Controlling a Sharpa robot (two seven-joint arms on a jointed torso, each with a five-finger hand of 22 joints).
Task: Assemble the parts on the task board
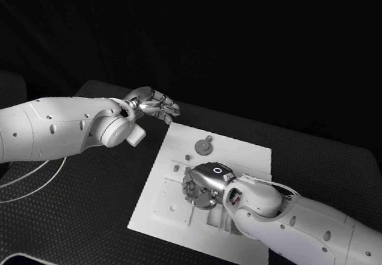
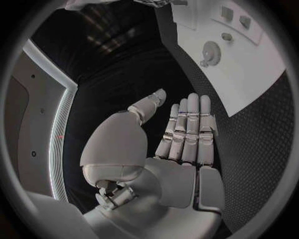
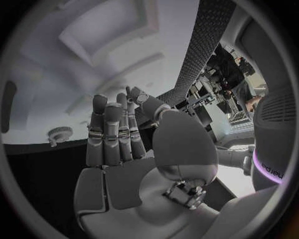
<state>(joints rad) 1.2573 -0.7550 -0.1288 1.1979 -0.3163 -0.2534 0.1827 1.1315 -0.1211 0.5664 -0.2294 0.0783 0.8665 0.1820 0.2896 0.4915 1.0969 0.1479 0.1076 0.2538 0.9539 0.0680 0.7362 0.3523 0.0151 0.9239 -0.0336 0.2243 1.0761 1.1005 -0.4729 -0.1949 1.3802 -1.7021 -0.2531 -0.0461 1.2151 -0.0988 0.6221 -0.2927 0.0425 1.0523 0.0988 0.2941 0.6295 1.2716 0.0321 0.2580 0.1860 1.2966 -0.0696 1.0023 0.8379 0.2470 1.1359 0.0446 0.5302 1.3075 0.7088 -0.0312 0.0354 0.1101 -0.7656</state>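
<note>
The white task board [image 1: 246, 155] lies in the middle of the black table. A round grey part [image 1: 204, 147] rests on its far half, also seen in the left wrist view as a round part [image 2: 211, 51]. My right hand [image 1: 204, 185] hovers low over the board's middle, fingers pointing down at the raised fixtures. In the right wrist view its fingers [image 3: 111, 134] are stretched out side by side with the thumb tip close by, and I see nothing between them. A small toothed wheel [image 3: 60, 133] sits on the board [image 3: 44, 74] beside them. My left hand [image 1: 152, 105] is off the board's far left corner, fingers [image 2: 187, 129] straight, holding nothing.
Several raised blocks and slots [image 1: 173, 204] stand on the near half of the board. More small fixtures [image 2: 233, 17] sit on the board [image 2: 261, 74] nearer than the round part. A white cable [image 1: 18, 184] runs over the black table mat [image 1: 80, 224] at the left.
</note>
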